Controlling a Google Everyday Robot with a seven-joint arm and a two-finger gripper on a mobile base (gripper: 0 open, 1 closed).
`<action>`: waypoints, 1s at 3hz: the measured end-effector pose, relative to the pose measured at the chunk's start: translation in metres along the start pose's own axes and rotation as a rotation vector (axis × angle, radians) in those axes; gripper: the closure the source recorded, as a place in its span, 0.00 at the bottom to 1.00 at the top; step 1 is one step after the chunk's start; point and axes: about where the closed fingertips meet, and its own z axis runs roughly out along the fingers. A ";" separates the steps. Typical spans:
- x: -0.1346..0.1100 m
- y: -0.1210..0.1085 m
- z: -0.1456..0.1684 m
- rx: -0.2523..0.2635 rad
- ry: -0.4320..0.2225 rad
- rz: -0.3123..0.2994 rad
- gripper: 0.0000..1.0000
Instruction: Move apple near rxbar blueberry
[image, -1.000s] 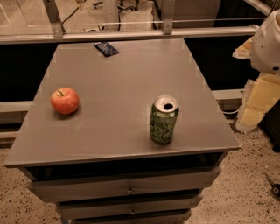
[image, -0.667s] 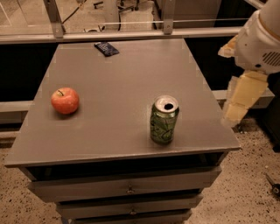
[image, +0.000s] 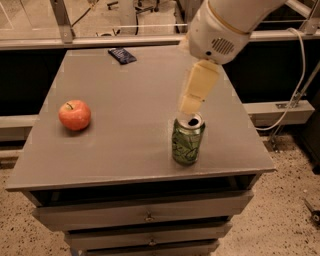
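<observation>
Well off to the left of the hand (image: 191, 101) sits the apple (image: 75, 115), stem up, alone on that side of the grey desk (image: 125, 155). The hand itself hangs from the white arm (image: 220, 30), just above the open top of the green soda can (image: 187, 142), and points down. Its fingers are wide apart. The rxbar blueberry (image: 122, 55) lies flat beyond the hand and to its left, close to the desk's far edge and well apart from the apple. The reach likely runs leftward across the desk, away from the can. The carry would then go toward the far edge, where the bar lies.
</observation>
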 end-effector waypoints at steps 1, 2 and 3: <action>-0.055 0.002 0.023 -0.043 -0.089 -0.020 0.00; -0.055 0.002 0.023 -0.043 -0.089 -0.020 0.00; -0.067 0.004 0.041 -0.053 -0.131 -0.024 0.00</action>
